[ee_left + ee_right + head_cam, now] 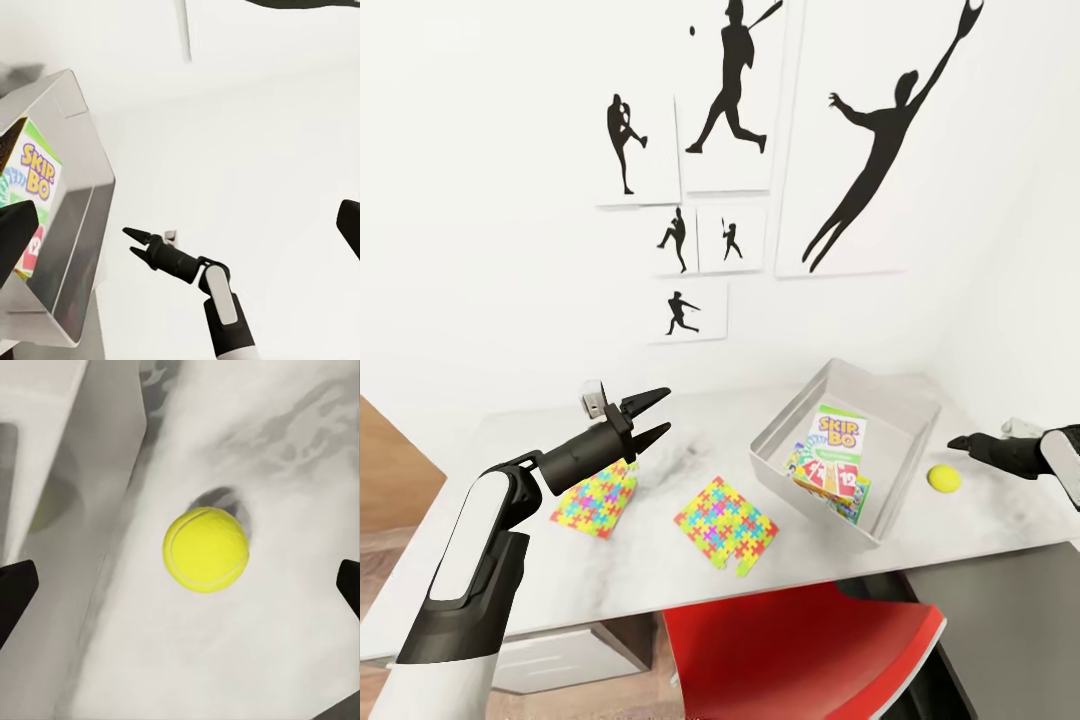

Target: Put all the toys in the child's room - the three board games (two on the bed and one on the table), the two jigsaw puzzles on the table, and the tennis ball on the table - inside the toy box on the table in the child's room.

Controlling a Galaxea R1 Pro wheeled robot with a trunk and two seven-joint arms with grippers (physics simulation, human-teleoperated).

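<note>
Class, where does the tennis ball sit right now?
In the head view the tennis ball rests on the table, just right of the toy box and near the open right gripper.

We are seeing the tennis ball [944, 478] lying on the table [510, 590], just under our right claw [960, 441]. The toy box [785, 420] is sitting left of that claw, with the Skip-Bo game [838, 437] lying inside. Two jigsaw puzzles [726, 523] are lying near our left claw [657, 415].

Your table [540, 590] | toy box [905, 400] between your grippers | tennis ball [944, 478] beside right gripper [960, 441] | jigsaw puzzles [726, 524] near left gripper [652, 416]
</note>
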